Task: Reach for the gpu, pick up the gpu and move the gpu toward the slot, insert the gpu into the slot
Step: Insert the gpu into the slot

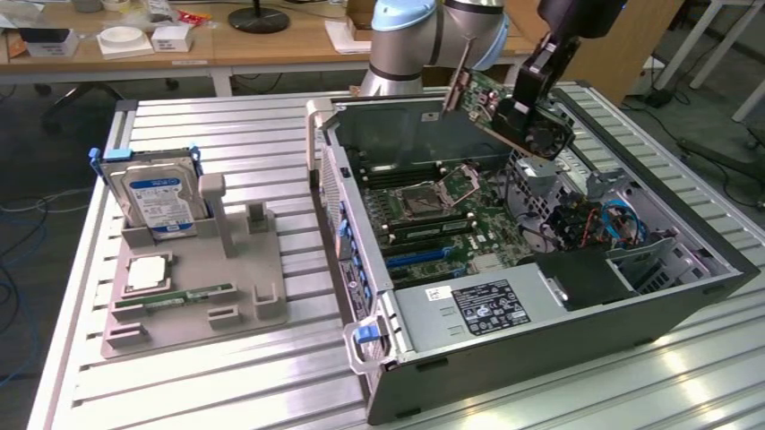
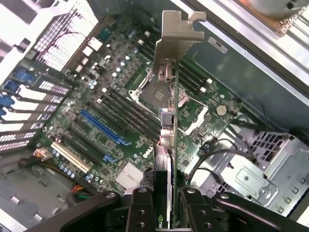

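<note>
The gpu (image 1: pixel 485 97) is clamped edge-on between the two fingers of the gripper (image 2: pixel 167 203), which are pressed against its flat faces. Held this way, the long connector edge and the silver bracket (image 2: pixel 175 38) are left free. The card is held in the air above the open computer case (image 1: pixel 669 291), over the motherboard (image 1: pixel 472 224), and is touched by nothing but the fingers. In the exterior view it is tilted, with the bracket end raised and turned toward the exterior view's left. As a judgement, this tilt is meant to bring the card into line with the expansion slots (image 2: pixel 99 125) on the board below. Which slot is intended cannot be told for sure, since several lie side by side.

The arm is reached out over the case from the far side of the table (image 1: pixel 215 134), and its wrist is bent downward so that the gripper is pointed into the case. The hard drive (image 1: pixel 158 193) is seen standing in the grey holder (image 1: pixel 239 287), well apart from the case.
</note>
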`<state>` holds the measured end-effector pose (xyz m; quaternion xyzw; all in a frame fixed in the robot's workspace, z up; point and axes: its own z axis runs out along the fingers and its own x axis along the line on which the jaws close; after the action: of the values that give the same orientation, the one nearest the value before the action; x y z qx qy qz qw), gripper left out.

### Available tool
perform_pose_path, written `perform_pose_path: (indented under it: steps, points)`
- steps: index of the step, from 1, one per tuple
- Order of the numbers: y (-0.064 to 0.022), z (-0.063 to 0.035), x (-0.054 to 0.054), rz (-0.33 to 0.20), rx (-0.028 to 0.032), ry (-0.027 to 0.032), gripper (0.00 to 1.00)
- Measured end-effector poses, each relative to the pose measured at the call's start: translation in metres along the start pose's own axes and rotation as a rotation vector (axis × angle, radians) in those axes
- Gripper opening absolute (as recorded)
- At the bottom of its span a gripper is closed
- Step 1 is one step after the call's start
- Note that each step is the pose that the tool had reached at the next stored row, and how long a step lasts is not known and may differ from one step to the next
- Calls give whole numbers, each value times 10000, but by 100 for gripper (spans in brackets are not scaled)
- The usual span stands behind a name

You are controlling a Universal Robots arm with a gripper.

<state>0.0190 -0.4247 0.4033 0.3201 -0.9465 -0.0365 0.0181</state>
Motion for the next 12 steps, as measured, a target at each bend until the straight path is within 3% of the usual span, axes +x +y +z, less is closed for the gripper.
perform_pose_path:
  steps: [12]
  points:
    - [2,0,3,-1546,-2,111,27]
